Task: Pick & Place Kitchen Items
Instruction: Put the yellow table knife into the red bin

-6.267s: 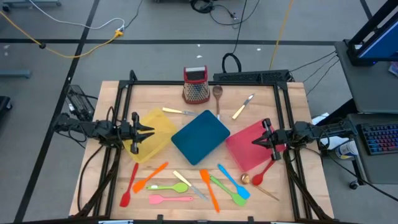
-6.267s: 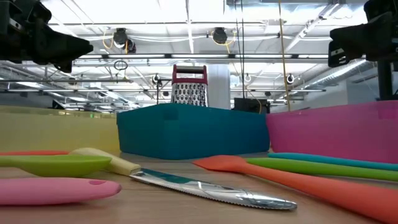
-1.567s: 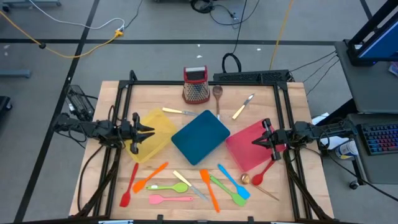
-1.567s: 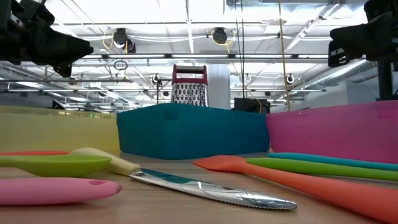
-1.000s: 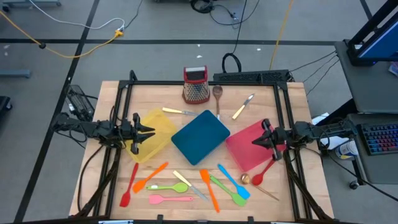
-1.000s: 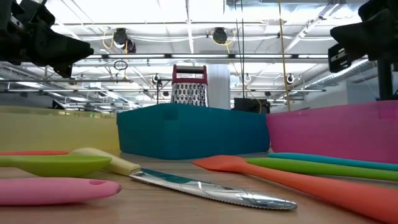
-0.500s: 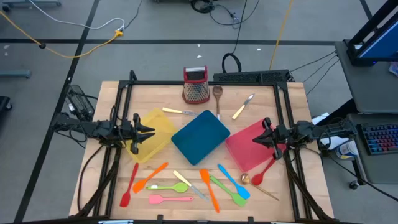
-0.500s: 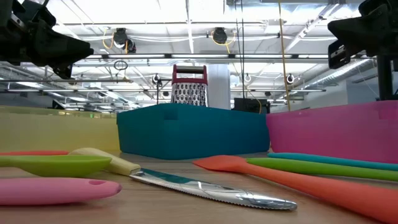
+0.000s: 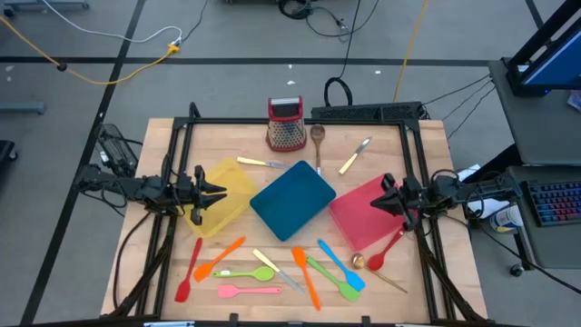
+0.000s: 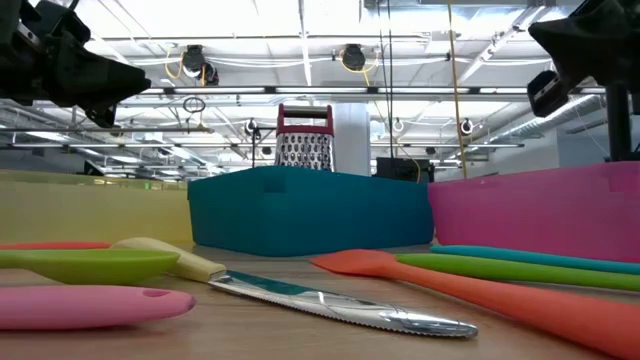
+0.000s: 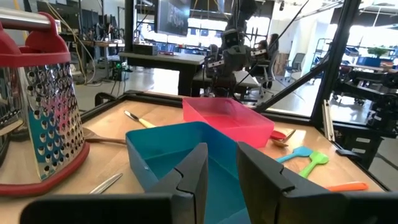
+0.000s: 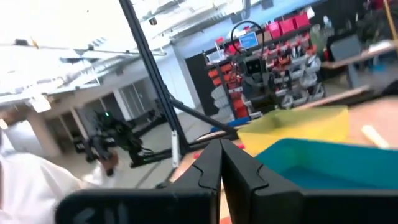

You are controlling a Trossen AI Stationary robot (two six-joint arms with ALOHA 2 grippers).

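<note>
We see our left gripper [image 9: 218, 191] hovering above the flat yellow plastic tray [image 9: 224, 194], its dark fingers [image 11: 191, 171] narrowly parted and empty. Our right gripper [image 9: 376, 204] hangs over the pink-red tray [image 9: 359, 213], fingers pressed together, holding nothing. The colourful plastic spatulas and spoons [image 9: 272, 272] lie scattered on the wooden table [image 9: 408, 300] along its near edge, in front of the teal tray [image 9: 292, 200].

A teal tray [image 9: 292, 200] sits mid-bench [image 9: 436, 272], flanked by a yellow tray [image 9: 227, 193] at nine o'clock and a pink-red tray [image 9: 359, 211] at three. A red-topped metal grater [image 9: 286, 124] stands at twelve, near the far edge.
</note>
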